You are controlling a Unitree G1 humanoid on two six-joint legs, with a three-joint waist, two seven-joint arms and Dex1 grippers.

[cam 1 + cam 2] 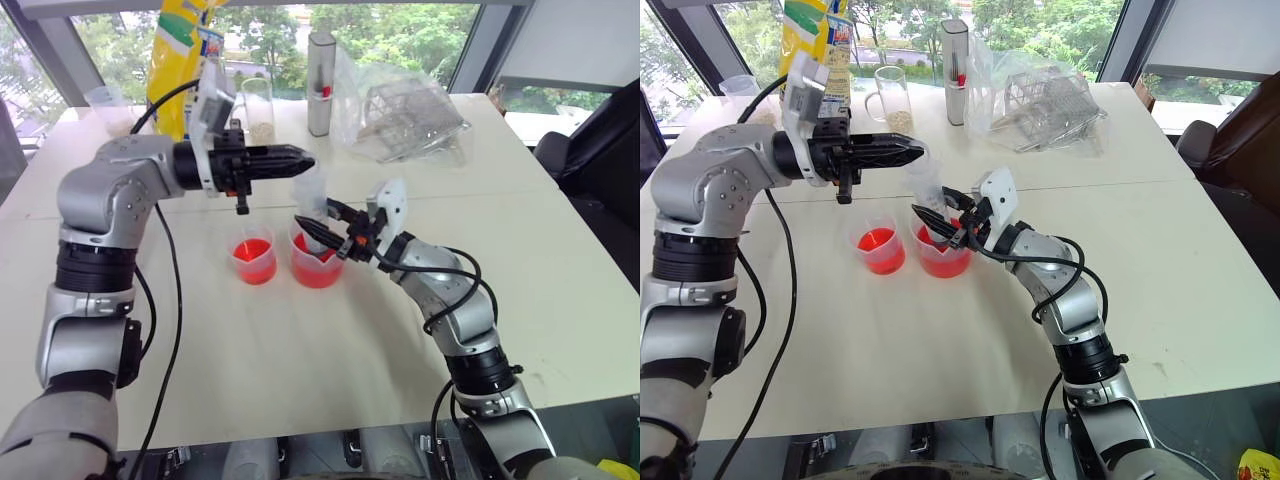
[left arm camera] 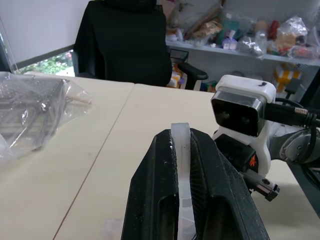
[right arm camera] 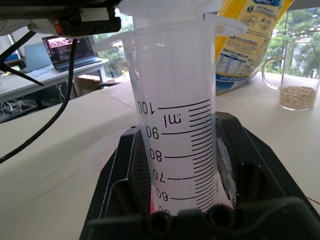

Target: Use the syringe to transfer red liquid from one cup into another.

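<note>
- Right now we hold the syringe (image 1: 312, 205) almost upright over the larger beaker (image 1: 318, 262), its long axis running top to bottom and leaning a little, its lower end down in the red liquid (image 1: 322, 272).
- Our right gripper (image 1: 335, 236) is clamped around the upper barrel from the right side; the wrist view shows printed black volume marks between its black fingers.
- Our left gripper (image 1: 300, 160) reaches in level from the left and is closed on the plunger's flat top, a thin pale plastic edge pinched between its pads (image 2: 150, 200).
- So the left arm owns the plunger and the right arm steadies the barrel; we judge that any coming pull runs upward along the barrel's axis.
- The smaller beaker (image 1: 253, 257) stands just beside the larger one on its left, also holding red liquid.
- Both beakers are clear, thin-walled plastic with spouts; the syringe is cloudy, rigid plastic.
- They rest on a smooth, cream table (image 1: 300, 370).
</note>
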